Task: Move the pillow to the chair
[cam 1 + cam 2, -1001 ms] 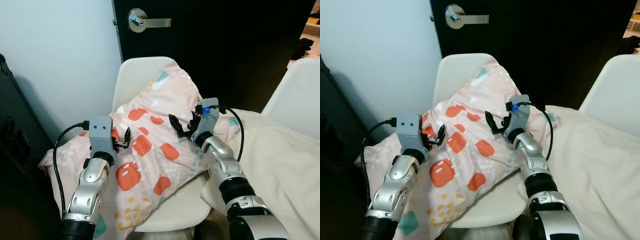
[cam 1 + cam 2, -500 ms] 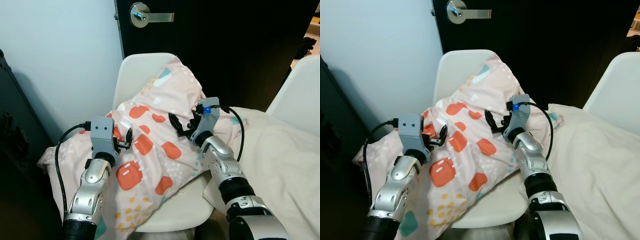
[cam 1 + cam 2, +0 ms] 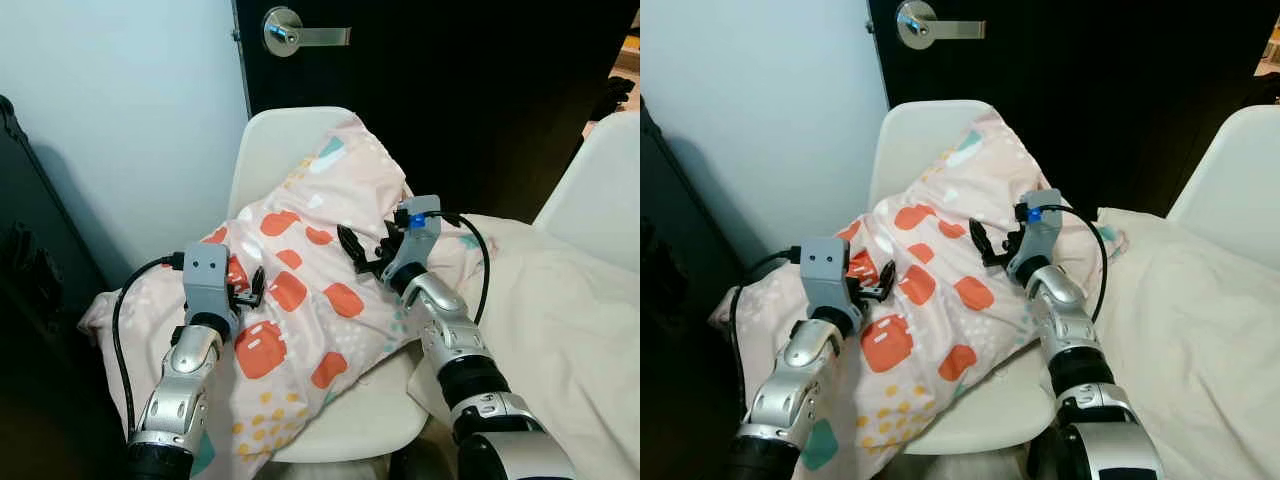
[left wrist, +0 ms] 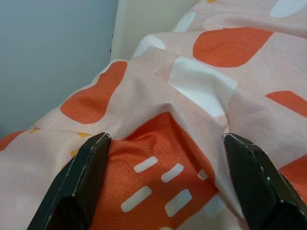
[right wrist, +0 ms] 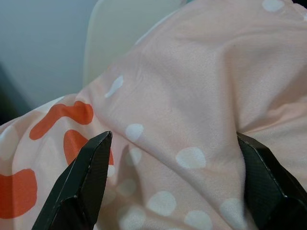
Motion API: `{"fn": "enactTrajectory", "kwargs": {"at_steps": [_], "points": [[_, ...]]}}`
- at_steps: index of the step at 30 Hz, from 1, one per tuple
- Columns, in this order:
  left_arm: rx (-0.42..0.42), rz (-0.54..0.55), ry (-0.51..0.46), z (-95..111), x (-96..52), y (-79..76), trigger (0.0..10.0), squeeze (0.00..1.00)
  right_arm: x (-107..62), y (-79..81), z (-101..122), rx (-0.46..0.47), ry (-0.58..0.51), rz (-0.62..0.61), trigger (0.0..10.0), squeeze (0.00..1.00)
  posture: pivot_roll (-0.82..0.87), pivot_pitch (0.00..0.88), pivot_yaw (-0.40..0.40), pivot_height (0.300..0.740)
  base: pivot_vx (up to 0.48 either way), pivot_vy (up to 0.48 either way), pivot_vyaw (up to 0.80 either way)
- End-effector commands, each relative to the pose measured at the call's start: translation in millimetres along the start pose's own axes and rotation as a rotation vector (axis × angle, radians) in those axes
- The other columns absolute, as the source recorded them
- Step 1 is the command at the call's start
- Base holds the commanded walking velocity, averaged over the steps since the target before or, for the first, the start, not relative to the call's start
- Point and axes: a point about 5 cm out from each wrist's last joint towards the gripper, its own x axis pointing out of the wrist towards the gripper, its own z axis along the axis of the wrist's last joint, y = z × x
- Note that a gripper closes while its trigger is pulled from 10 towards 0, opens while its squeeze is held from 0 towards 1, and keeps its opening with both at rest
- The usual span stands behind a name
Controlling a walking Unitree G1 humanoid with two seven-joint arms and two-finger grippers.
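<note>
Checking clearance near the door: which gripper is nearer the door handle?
Right. The right gripper hovers over the pillow below the door handle; the left gripper sits lower, nearer the robot.

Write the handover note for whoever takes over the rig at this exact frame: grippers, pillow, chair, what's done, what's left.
Left gripper: open, fingers spread over the pillow, nothing gripped.
Right gripper: open, at the pillow's upper part, nothing gripped.
Pillow: lying on the white chair, leaning against its backrest, with the robot's-left end hanging off the seat edge.
Done: pillow placed on the chair.
Left: probably just draw both arms clear; maybe nudge the overhanging end onto the seat.
</note>
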Motion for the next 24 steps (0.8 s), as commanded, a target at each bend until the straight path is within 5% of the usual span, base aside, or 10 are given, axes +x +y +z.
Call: {"fn": "enactTrajectory", "kwargs": {"at_steps": [1,24], "points": [[-0.003,0.009,0.021,-7.0,-2.7,2.2,10.0,0.00,-1.8,2.4,-7.0,0.027,0.009,0.007,10.0,0.00,0.11,0.000,0.024,0.536,0.000,0.000,0.00],[0.019,0.020,-0.007,1.5,-0.8,4.4,10.0,0.00,-6.5,0.1,-17.3,0.103,0.018,-0.001,10.0,0.00,0.12,0.000,0.030,0.620,0.000,0.000,0.00]]}}
